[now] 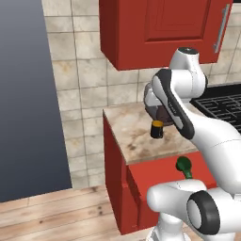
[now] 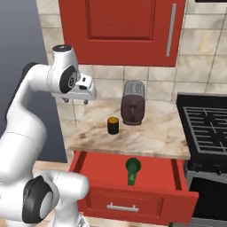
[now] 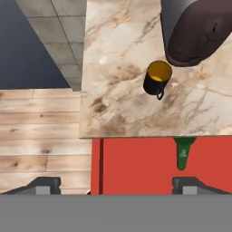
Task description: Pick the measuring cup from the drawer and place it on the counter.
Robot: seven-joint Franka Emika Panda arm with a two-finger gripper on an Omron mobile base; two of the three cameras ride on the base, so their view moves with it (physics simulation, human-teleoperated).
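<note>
End effector (image 2: 75, 101) raised over counter (image 2: 146, 133), measuring cup (image 2: 132, 170) well below in drawer (image 2: 177, 175)

No readable text, label or number appears on anything.

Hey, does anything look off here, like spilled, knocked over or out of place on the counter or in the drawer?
Nothing stands out. The mug and toaster stand upright on the counter, no spills. The measuring cup lies in the open drawer, untouched. The pincer hovers above the counter's left end.
</note>
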